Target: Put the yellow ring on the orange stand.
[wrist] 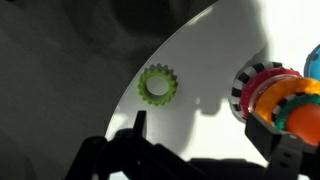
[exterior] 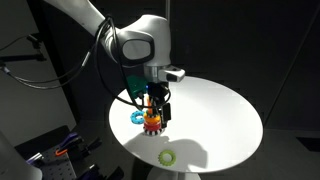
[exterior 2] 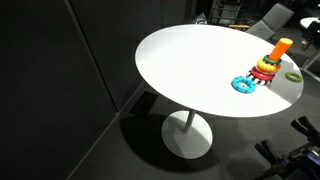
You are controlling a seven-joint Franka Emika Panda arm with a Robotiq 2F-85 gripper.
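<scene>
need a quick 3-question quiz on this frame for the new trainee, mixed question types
1. True or false: the yellow ring already sits on the orange stand.
2. Which other loose ring lies on the table by the stand's base? A) light blue B) purple C) black
3. In the wrist view, is the gripper open or shut?
Key: 1 false, it lies flat on the table, apart from the stand. 2 A, the light blue ring. 3 open, holding nothing.
</scene>
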